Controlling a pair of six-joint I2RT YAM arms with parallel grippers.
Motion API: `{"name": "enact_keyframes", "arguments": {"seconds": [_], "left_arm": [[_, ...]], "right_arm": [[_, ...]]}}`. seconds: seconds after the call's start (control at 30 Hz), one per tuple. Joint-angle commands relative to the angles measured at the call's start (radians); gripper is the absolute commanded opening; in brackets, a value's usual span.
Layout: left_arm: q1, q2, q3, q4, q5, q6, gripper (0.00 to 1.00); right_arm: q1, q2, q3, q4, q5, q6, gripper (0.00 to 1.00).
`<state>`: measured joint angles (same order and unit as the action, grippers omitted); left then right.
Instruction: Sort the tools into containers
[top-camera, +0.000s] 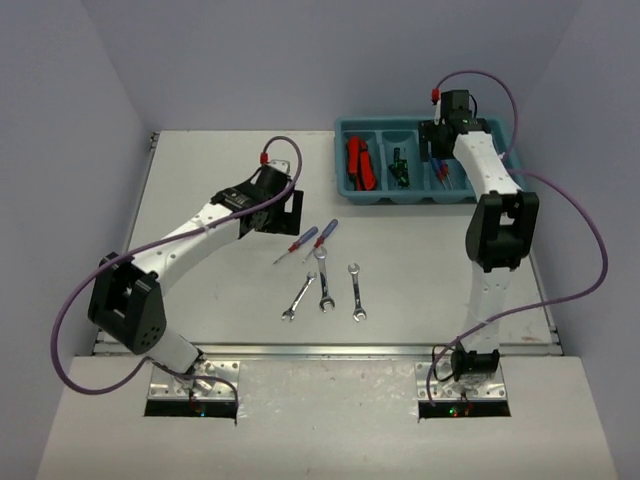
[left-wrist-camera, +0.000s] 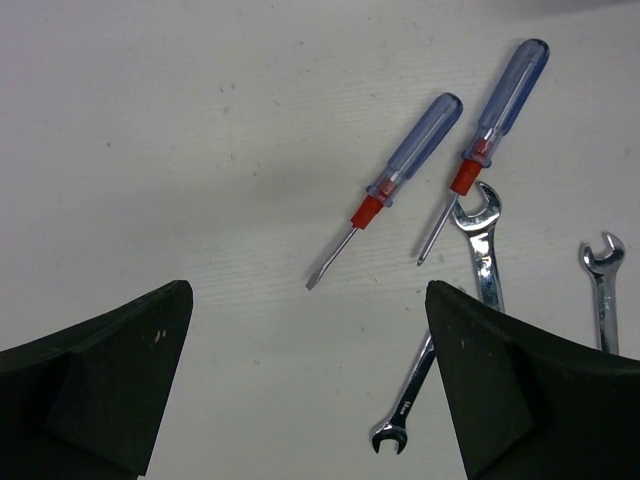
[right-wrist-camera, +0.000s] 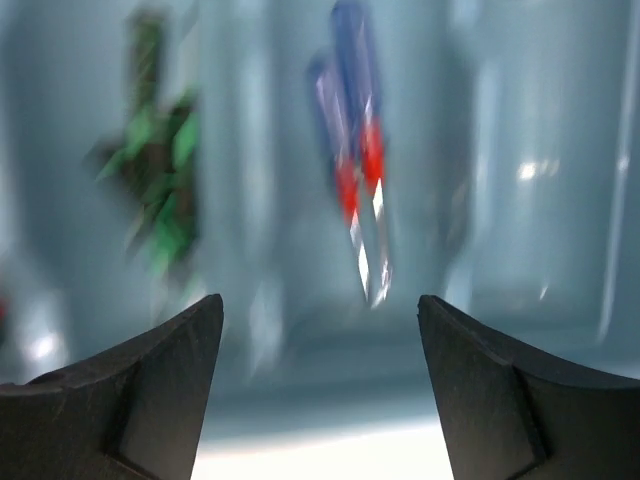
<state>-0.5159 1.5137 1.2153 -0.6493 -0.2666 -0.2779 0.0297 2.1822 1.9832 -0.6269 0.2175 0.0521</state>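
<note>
1. My left gripper (left-wrist-camera: 308, 330) hangs left of the tray (top-camera: 390, 199) and nearer to me, over bare table (top-camera: 200, 180). The fingers are spread wide with nothing between them. I judge it's open like this to come down on a loose tool.
2. Two blue-handled screwdrivers, the left screwdriver (left-wrist-camera: 410, 155) and the right screwdriver (left-wrist-camera: 505, 95), lie side by side in front of the tray's left end. Handles point toward the tray, tips away. They're loose and unsorted, and they sit right ahead of my left fingers, so probably the next pick.
3. Three wrenches lie further out from the tray than those: left wrench (top-camera: 298, 297), middle wrench (top-camera: 324, 280), right wrench (top-camera: 356, 291). The middle wrench's head is just beside the right screwdriver's tip, so a careless grab there could drag both.
4. Inside the tray it's one kind per slot: red-and-black folding knives (top-camera: 357, 162) in the left-end compartment, green screwdrivers (top-camera: 401, 165) next, then a sorted blue-handled pair (right-wrist-camera: 350, 150) in the third. My arm hides most of the right-end compartment.
5. My right gripper (right-wrist-camera: 320, 330) hovers over the tray's third compartment, above that pair. The jaws are well apart and seem to hold nothing, though this view is badly blurred. I'd say it's a drop position.
</note>
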Motion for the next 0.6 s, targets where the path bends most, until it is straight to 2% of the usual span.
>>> {"name": "enact_keyframes", "arguments": {"seconds": [0.0, 0.07, 0.17, 0.23, 0.27, 0.37, 0.57], "left_arm": [[-0.001, 0.096, 0.057, 0.027, -0.005, 0.077, 1.0], [-0.001, 0.176, 0.108, 0.041, 0.045, 0.101, 1.0], [-0.003, 0.25, 0.16, 0.047, 0.149, 0.129, 0.97], [-0.001, 0.295, 0.168, 0.073, 0.162, 0.144, 0.96], [0.0, 0.332, 0.184, 0.074, 0.147, 0.145, 0.93], [0.005, 0.429, 0.224, 0.049, 0.125, 0.146, 0.77], [0.011, 0.515, 0.244, 0.08, 0.139, 0.135, 0.63]], "right_arm": [[0.075, -0.286, -0.17, 0.041, -0.184, 0.098, 0.79], [0.119, -0.459, -0.381, 0.112, -0.335, 0.14, 0.79], [0.16, -0.604, -0.584, 0.183, -0.466, 0.186, 0.79], [0.172, -0.663, -0.676, 0.23, -0.543, 0.22, 0.79], [0.175, -0.677, -0.716, 0.237, -0.565, 0.234, 0.79], [0.179, -0.736, -0.805, 0.274, -0.643, 0.268, 0.79], [0.183, -0.795, -0.853, 0.277, -0.685, 0.276, 0.78]]}}
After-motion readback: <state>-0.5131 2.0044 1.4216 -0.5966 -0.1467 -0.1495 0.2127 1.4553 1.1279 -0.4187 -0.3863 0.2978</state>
